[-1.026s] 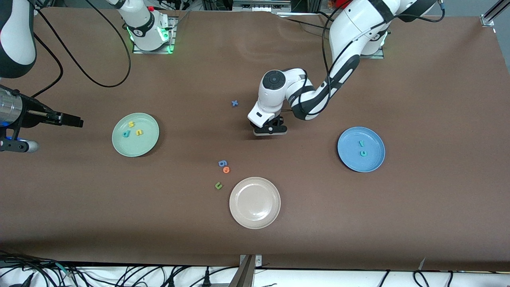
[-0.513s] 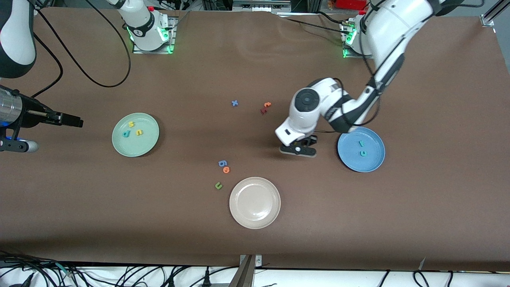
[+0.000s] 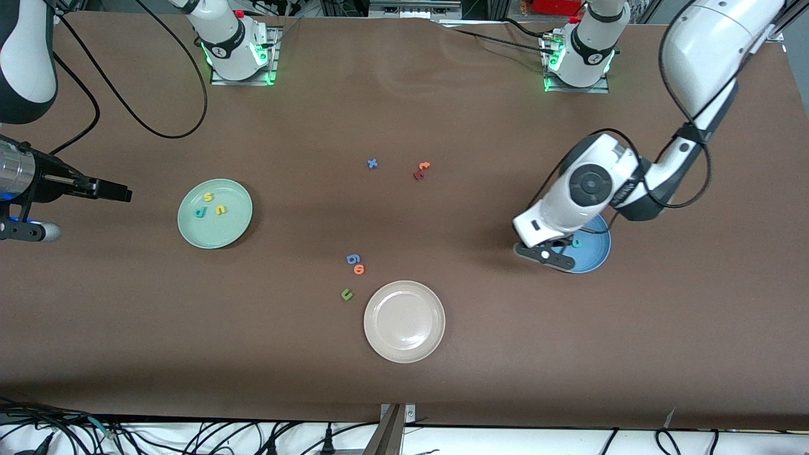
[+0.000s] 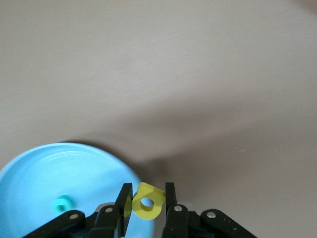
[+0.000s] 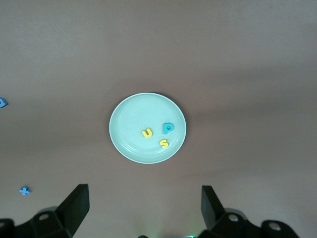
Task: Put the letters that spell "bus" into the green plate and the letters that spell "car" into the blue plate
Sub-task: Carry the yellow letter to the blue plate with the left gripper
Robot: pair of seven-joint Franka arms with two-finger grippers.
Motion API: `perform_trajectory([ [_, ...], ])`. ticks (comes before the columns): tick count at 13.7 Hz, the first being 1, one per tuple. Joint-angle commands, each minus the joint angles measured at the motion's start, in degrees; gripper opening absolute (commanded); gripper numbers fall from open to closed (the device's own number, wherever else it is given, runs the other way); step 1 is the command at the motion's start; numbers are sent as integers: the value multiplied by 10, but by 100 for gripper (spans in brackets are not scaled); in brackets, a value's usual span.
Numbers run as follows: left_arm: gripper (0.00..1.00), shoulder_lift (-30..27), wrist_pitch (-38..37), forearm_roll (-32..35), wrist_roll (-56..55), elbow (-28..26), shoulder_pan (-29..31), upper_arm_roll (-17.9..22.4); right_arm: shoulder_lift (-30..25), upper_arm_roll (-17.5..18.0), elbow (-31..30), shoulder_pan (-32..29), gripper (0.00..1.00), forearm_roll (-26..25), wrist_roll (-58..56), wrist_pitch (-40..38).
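Observation:
My left gripper [image 3: 551, 254] is shut on the yellow "a" [image 4: 148, 213] and hangs over the rim of the blue plate [image 3: 599, 249], on the plate's side toward the right arm's end. The arm hides most of that plate; one teal letter [image 3: 576, 242] shows in it. In the left wrist view the gripper [image 4: 147, 188] pinches the "a" above the blue plate's [image 4: 54, 171] rim, near a teal letter [image 4: 63, 204]. The green plate [image 3: 189, 232] holds the yellow "s" [image 3: 208, 196], yellow "u" [image 3: 220, 209] and teal-blue "p" [image 3: 200, 212]. My right gripper [image 5: 144, 208] waits open, high over the green plate [image 5: 124, 106].
A beige-white plate [image 3: 404, 354] lies nearest the front camera. Beside it are an olive-green "u" [image 3: 346, 294], an orange "o" [image 3: 359, 269] and a blue letter [image 3: 352, 258]. A blue "x" [image 3: 372, 163], an orange "t" [image 3: 424, 166] and a dark red letter [image 3: 418, 175] lie mid-table.
The left arm has swung from the middle of the table to the blue plate with the yellow "a" in its grip, uncovering the orange "t" and the dark red letter. The right arm has not moved.

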Motion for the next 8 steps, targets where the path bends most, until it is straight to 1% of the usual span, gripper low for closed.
perform_trajectory([
  [1, 19, -17, -12, -15, 61, -15, 53, -13, -5, 5, 3, -6, 100, -7, -8, -2],
  [2, 28, -17, -14, -15, 75, -16, 65, -13, -5, 5, 3, -6, 100, -7, -8, -2],
  [4, 65, -17, -26, -15, 89, -16, 82, -13, -5, 5, 3, -6, 100, -7, -8, -2],
  [5, 98, -16, -32, -15, 86, -15, 83, -12, -5, 5, 3, -6, 100, -7, -8, -2],
  [6, 100, -16, -40, -15, 84, -12, 84, -12, -5, 5, 3, -6, 100, -7, -8, -2],
  [8, 100, -18, -58, -16, 77, -7, 84, -12, -5, 5, 3, -6, 100, -7, -8, -2],
])
